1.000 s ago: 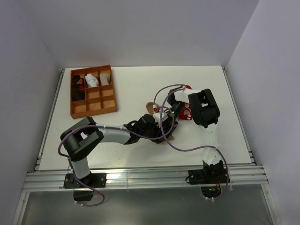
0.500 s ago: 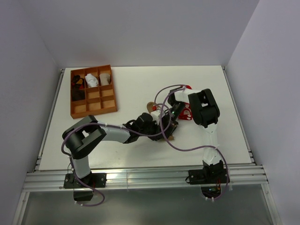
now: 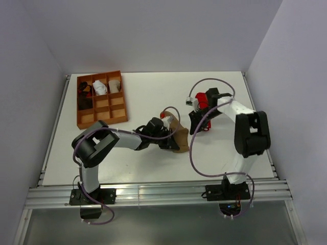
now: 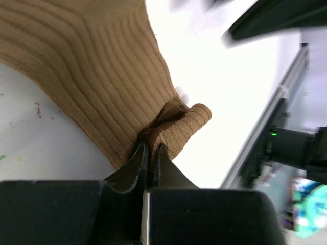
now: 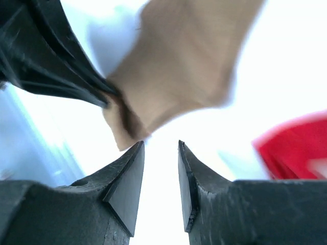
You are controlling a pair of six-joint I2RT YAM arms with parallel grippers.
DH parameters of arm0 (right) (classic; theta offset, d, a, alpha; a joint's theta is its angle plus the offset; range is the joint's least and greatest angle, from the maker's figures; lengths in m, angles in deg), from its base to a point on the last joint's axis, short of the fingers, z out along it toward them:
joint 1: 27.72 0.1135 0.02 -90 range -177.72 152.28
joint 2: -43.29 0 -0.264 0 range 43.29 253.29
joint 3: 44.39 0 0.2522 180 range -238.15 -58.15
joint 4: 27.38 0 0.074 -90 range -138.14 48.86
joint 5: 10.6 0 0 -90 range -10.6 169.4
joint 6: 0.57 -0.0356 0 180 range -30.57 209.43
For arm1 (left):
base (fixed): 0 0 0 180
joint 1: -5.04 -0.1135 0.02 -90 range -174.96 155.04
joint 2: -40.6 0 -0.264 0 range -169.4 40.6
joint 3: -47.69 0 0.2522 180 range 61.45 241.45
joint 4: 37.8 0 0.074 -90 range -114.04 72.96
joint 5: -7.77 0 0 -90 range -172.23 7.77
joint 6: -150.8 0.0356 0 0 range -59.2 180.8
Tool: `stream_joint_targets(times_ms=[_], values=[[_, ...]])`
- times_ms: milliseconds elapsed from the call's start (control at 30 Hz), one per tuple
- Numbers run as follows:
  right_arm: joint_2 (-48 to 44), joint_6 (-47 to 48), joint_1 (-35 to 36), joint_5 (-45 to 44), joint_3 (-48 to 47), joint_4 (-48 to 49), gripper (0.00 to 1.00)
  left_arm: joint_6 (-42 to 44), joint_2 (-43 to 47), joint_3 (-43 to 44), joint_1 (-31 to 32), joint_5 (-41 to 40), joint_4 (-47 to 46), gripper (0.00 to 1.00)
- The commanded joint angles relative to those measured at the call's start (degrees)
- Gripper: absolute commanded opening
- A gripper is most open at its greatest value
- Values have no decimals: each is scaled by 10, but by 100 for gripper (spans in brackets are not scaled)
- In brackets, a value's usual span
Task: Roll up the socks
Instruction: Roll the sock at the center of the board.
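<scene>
The left gripper [image 4: 149, 153] is clenched tight on the folded edge of a tan ribbed knit ankle sock [image 3: 180, 137], which lies near the middle of the white table [image 3: 153, 97], just beyond the left arm's black wrist. In the left wrist view the two fingertips pinch a bunched corner of the fabric, where a small roll curls to the right of them, while the rest of the sock spreads flat up and to the left. The right gripper [image 5: 160, 145] hovers just beside that sock with its fingers parted and nothing between them. A red sock [image 3: 203, 99] lies on the table by the right arm, partly hidden under it. An orange-brown compartment tray [image 3: 102, 123] sits at the far left, well apart.
</scene>
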Motion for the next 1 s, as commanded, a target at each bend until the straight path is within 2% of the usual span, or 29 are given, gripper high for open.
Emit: stream_joint_targets(times_ms=[0, 67, 100, 267, 367, 467, 567, 800, 967], values=[[-111, -5, -20, -40, 70, 136, 41, -61, -37, 3, -19, 68, 112, 0], [-162, 5, -19, -57, 112, 196, 42, -80, -44, 12, -33, 83, 137, 0], [-183, 14, -19, -61, 148, 211, 45, -80, -48, 19, -35, 88, 178, 0], [-307, 77, 12, -59, 227, 239, 52, -134, -65, 31, -62, 166, 210, 0], [-388, 119, 58, -79, 290, 276, 56, -112, -84, 71, -77, 181, 287, 0], [-468, 130, 141, -127, 362, 331, 61, -110, -96, 101, -83, 188, 334, 0], [-509, 136, 203, -161, 406, 358, 65, -99, -109, 137, -88, 192, 381, 0], [-479, 152, 290, -223, 440, 399, 65, -70, -137, 192, -92, 189, 453, 0], [-472, 167, 359, -290, 484, 477, 64, -48, -146, 211, -98, 188, 481, 0]])
